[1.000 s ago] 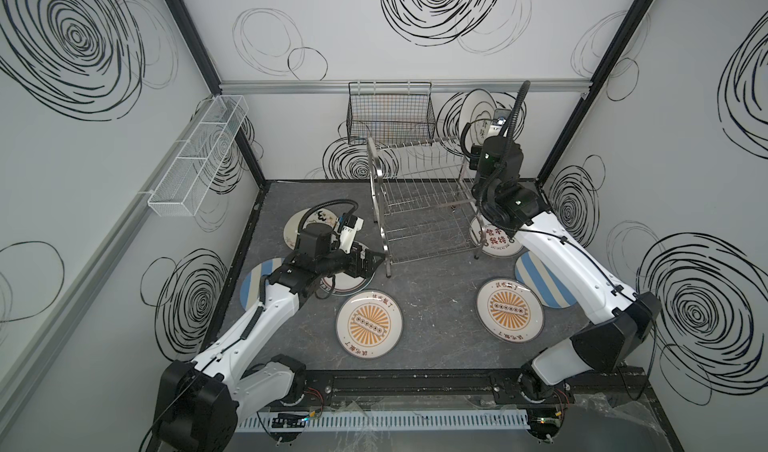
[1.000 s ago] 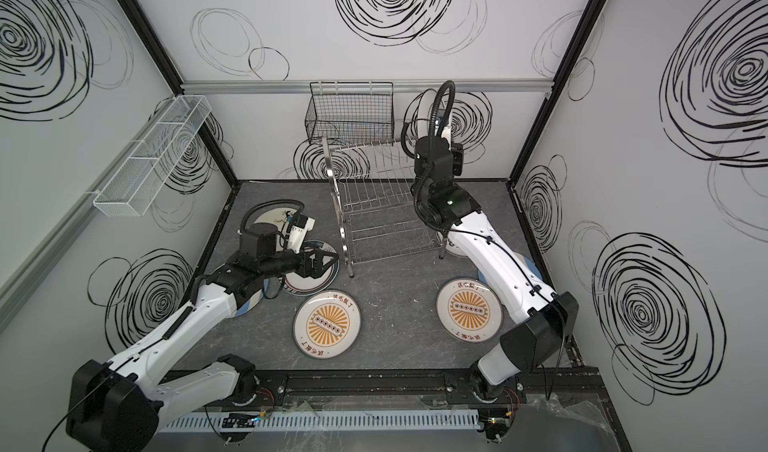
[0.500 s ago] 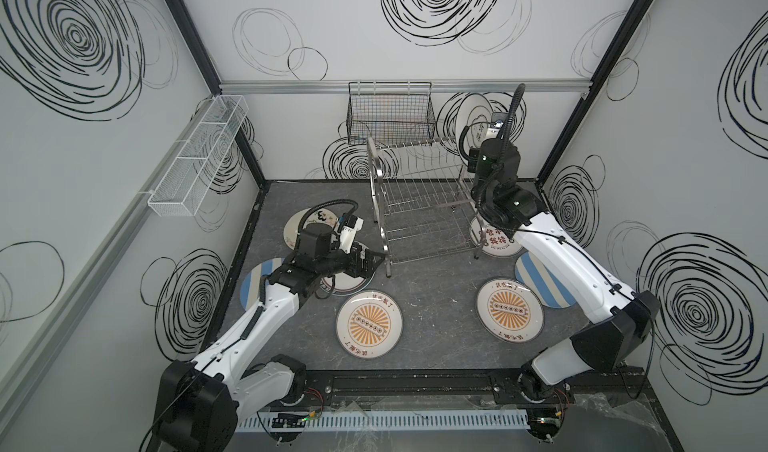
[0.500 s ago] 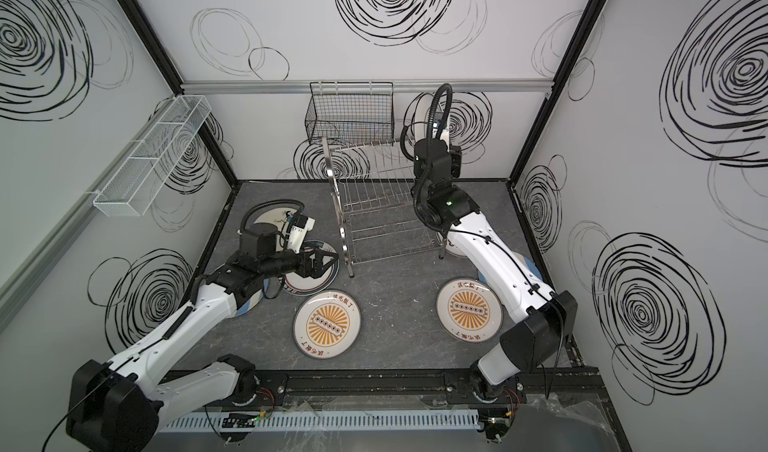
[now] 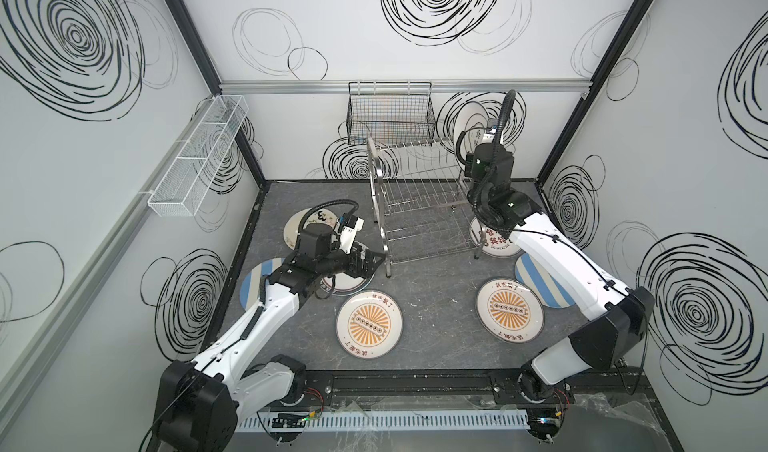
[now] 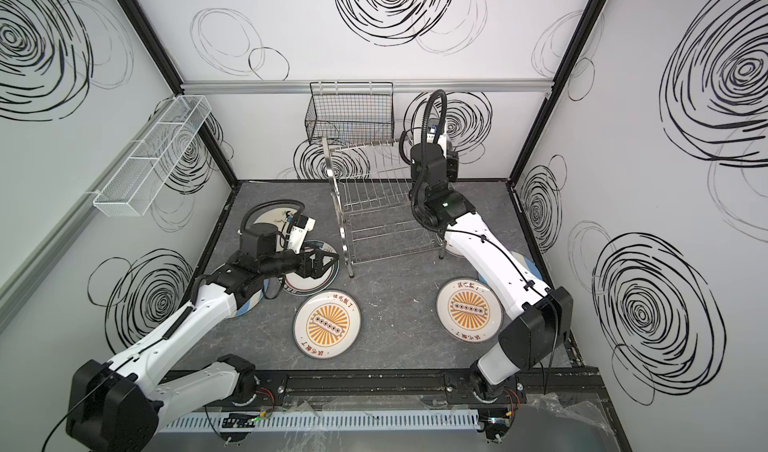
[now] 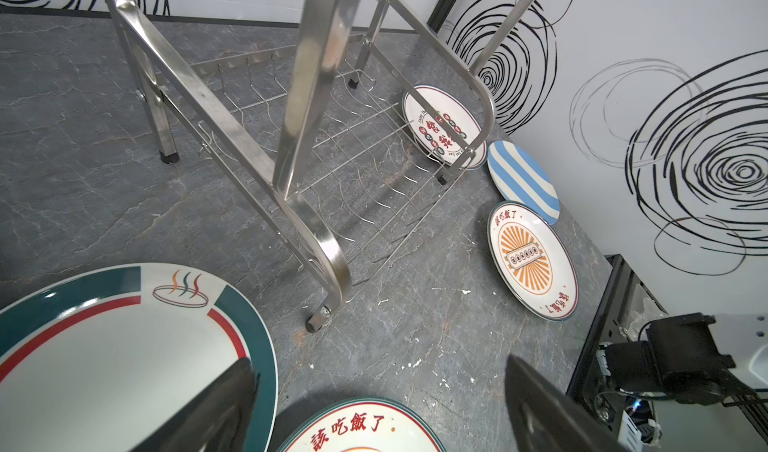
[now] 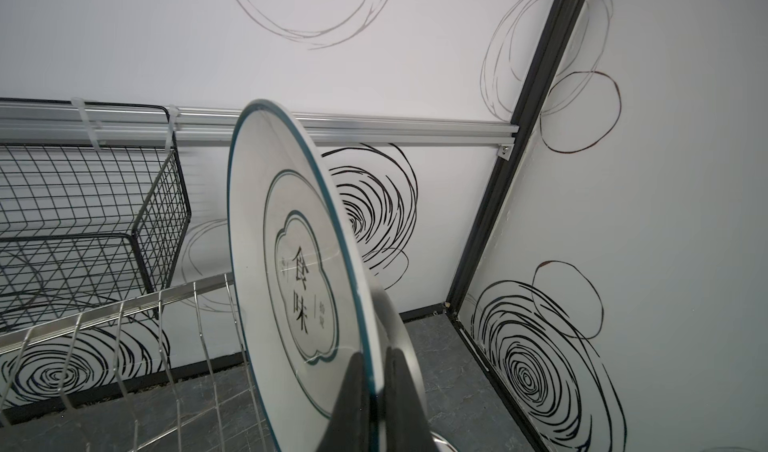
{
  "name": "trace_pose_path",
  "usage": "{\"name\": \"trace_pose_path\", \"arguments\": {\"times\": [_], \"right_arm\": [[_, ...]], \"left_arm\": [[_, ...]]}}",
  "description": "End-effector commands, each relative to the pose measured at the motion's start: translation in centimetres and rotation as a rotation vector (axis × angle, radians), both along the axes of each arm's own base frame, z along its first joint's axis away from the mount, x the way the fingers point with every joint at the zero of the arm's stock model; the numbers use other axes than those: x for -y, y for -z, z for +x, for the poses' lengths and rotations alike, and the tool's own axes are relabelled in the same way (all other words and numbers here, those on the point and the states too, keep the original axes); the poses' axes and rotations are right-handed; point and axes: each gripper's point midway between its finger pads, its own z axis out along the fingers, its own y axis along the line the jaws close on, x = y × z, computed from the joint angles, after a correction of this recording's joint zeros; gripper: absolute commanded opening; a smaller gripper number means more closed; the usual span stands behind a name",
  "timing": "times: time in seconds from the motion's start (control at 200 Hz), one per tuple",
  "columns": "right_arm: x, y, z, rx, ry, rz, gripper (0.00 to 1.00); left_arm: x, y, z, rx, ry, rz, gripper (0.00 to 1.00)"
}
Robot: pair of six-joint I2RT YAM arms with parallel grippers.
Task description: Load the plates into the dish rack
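Rack wires (image 8: 124, 307) stand just beside the plate (image 8: 291, 262) clamped by right gripper (image 8: 376, 387); left gripper (image 7: 378, 358) gapes.

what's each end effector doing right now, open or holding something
Left end effector: open, holding nothing.
Right end effector: closed on the rim of a white plate with a thin teal edge, held upright.

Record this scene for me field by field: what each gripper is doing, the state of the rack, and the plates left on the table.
right gripper: shut on white teal-rimmed plate, held upright at the right end of the dish rack's top tier
left gripper: open, empty, low over teal-band plate
dish rack: no plates seated in it
table: seven plates lying flat
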Motion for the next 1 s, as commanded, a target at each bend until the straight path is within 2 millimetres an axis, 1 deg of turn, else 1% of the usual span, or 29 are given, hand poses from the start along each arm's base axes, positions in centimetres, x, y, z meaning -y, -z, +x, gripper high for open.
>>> {"name": "trace_pose_path", "arguments": {"times": [0.0, 0.215, 0.27, 0.32, 0.415, 0.485, 0.595, 0.65, 0.815, 0.926, 0.996], "right_arm": [[0.7, -1.3, -0.9, 0.062, 0.025, 0.051, 0.00], [1.1, -0.4, -1.7, 0.050, 0.025, 0.059, 0.00], [1.2, -0.2, -1.8, 0.046, 0.022, 0.059, 0.03], [1.2, -0.1, -2.0, 0.042, 0.023, 0.057, 0.09], [1.3, 0.0, -2.3, 0.036, 0.025, 0.051, 0.14], [1.4, -0.1, -2.5, 0.035, 0.022, 0.049, 0.21], [1.2, -0.5, -2.8, 0.039, 0.011, 0.049, 0.24], [1.0, -0.8, -3.0, 0.040, 0.009, 0.043, 0.30], [1.0, -1.7, -3.4, 0.032, 0.013, 0.017, 0.42], [0.8, -2.9, -3.8, 0.031, 0.001, 0.004, 0.50], [0.6, -4.2, -4.5, 0.036, -0.026, 0.006, 0.53]], "left_arm": [[0.2, -0.4, 0.0, 0.034, 0.013, 0.007, 0.96], [0.2, -0.3, -0.1, 0.031, 0.014, 0.007, 0.96], [0.3, -0.3, -0.1, 0.032, 0.015, 0.006, 0.96], [0.2, -0.3, -0.1, 0.031, 0.014, 0.007, 0.96], [0.3, -0.4, -0.1, 0.034, 0.015, 0.006, 0.96], [0.3, -0.4, -0.1, 0.035, 0.015, 0.007, 0.96], [0.2, -0.5, -0.1, 0.040, 0.013, 0.006, 0.96], [0.2, -0.6, -0.1, 0.041, 0.012, 0.005, 0.96], [0.2, -1.0, -0.2, 0.050, 0.010, 0.002, 0.96], [0.2, -1.3, -0.2, 0.060, 0.010, -0.003, 0.96], [0.2, -1.4, -0.2, 0.064, 0.009, -0.006, 0.96]]}}
